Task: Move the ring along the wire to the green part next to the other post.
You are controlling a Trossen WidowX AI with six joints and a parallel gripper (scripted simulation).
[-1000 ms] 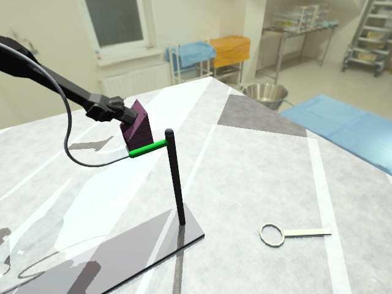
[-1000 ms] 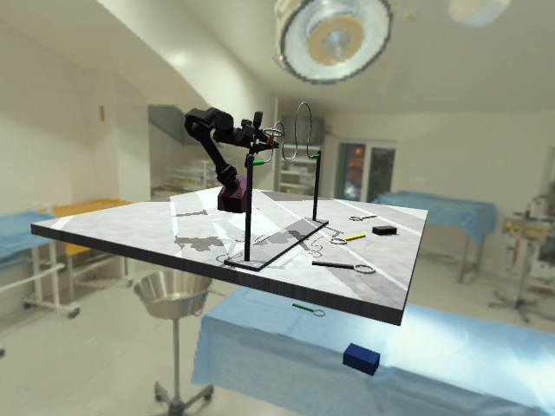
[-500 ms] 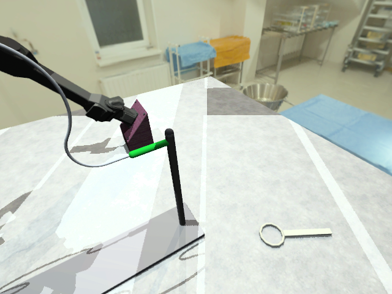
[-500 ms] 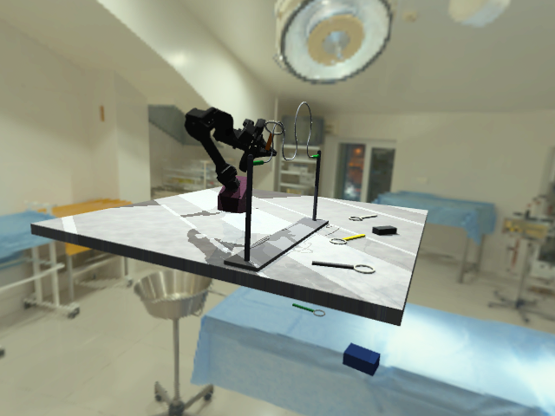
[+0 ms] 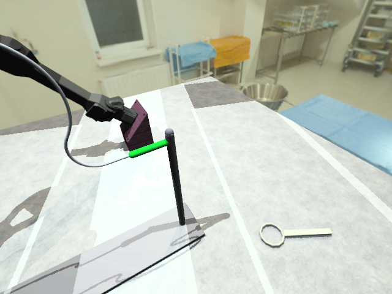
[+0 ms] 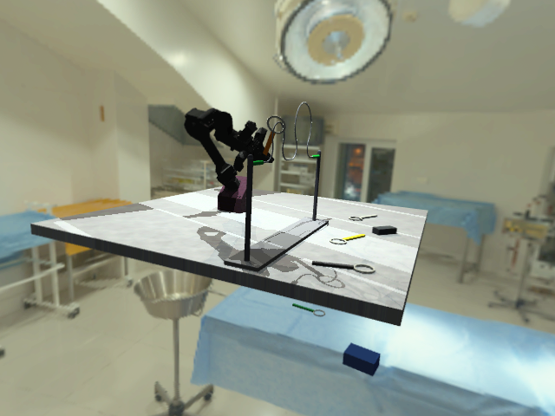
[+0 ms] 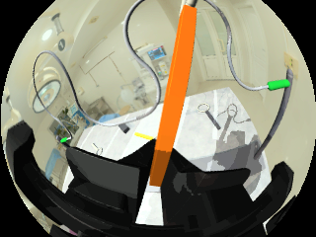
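My gripper [image 6: 266, 152] [image 7: 158, 144] is shut on the lower end of the orange handle [image 6: 269, 141] [image 7: 177, 84], which leans upward from the fingers. The ring [image 6: 267, 121] is at the handle's top, around the first hump of the grey wire [image 6: 295, 129] [image 7: 159, 89] [image 5: 68, 110], nearer the near post [image 6: 248, 210] [image 7: 282, 116]. Whether ring and wire touch is too small to tell. That post's green part [image 6: 257, 162] [image 7: 278, 85] is lower than the ring. The far post [image 6: 316, 188] [image 5: 176, 180] has its own green part [image 6: 315, 155] [image 5: 148, 149] [image 7: 63, 140]. The top view does not show ring or gripper.
Between my gripper and the far post the wire dips, then rises in a tall narrow loop. Both posts stand on a flat base plate [image 5: 104, 253] [image 6: 286, 237]. A pale ring tool [image 5: 307, 233], a yellow one [image 6: 354, 237], a black one [image 6: 331, 264] and a black block [image 6: 384, 230] lie on the table.
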